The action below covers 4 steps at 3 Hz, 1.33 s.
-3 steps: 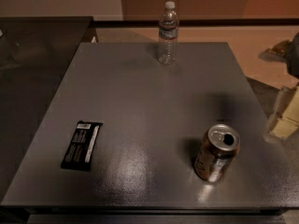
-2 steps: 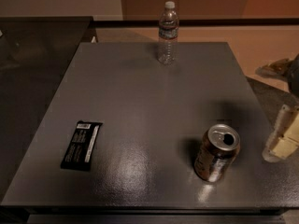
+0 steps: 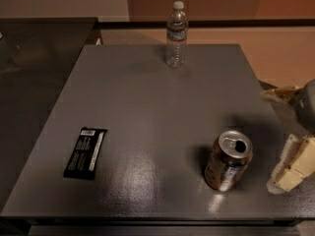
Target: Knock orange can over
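Observation:
The orange can (image 3: 228,161) stands upright near the front right of the grey table (image 3: 147,112), its silver top with the pull-tab opening facing up. My gripper (image 3: 286,134) comes in from the right edge of the view, just right of the can and apart from it. Its fingers are spread, with the lower pale finger (image 3: 291,167) a short gap from the can's side and the upper one (image 3: 278,93) farther back. It holds nothing.
A clear plastic water bottle (image 3: 176,35) stands upright at the table's far edge. A black snack bar wrapper (image 3: 86,152) lies flat at the front left. A dark counter (image 3: 34,58) adjoins the table on the left.
My gripper has moved toward the table's front and slightly left, closer to the can. The can, bottle and wrapper have not moved.

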### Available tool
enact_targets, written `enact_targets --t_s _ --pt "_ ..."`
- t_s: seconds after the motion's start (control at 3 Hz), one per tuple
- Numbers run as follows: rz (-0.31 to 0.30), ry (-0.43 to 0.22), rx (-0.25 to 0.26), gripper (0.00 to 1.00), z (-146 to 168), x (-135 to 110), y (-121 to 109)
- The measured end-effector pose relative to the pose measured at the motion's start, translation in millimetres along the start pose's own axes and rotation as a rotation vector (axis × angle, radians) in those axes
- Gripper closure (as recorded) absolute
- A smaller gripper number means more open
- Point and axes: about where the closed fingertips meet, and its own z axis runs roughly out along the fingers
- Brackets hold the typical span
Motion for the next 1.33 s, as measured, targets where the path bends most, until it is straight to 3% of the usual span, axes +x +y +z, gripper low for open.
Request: enact_targets --t_s 0.33,1.0,1.33 --pt "0.012 -0.144 -0.016 0.0 23 -7 20" --pt "0.033 -0.328 -0.046 0.0 50 -22 31" --pt "0.045 -0.384 -0.07 0.15 55 -29 36"
